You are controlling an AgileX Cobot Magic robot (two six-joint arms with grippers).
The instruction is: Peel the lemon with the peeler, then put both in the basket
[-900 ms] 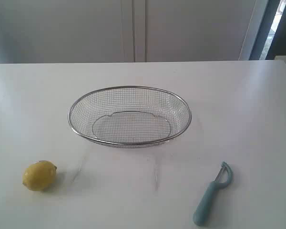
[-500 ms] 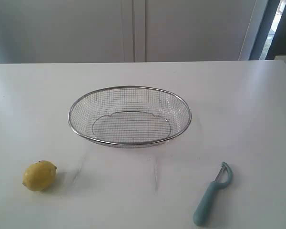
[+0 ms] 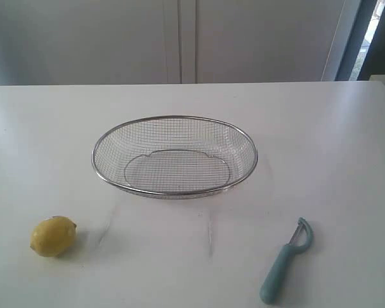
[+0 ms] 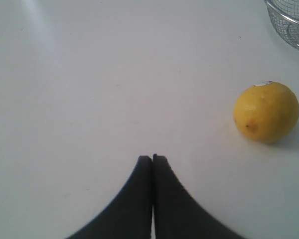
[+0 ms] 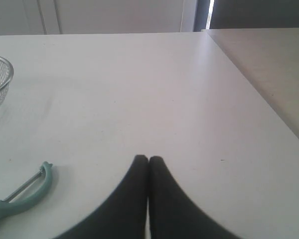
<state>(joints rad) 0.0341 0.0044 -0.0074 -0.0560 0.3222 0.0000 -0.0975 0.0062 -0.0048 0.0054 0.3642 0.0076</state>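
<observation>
The yellow lemon (image 3: 52, 236) lies on the white table at the front left, also seen in the left wrist view (image 4: 265, 112). The teal-handled peeler (image 3: 285, 261) lies at the front right, blade head pointing away; its head and part of the handle show in the right wrist view (image 5: 21, 195). Between and behind them stands the wire mesh basket (image 3: 174, 154), with nothing in it. My left gripper (image 4: 152, 158) is shut with nothing in it, off to one side of the lemon. My right gripper (image 5: 148, 159) is shut with nothing in it, apart from the peeler. Neither arm shows in the exterior view.
The basket rim shows in a corner of the left wrist view (image 4: 289, 22) and at the edge of the right wrist view (image 5: 2, 77). The table's right edge (image 5: 249, 94) runs beside the right gripper. A pale wall with cabinet doors (image 3: 179, 38) stands behind the table.
</observation>
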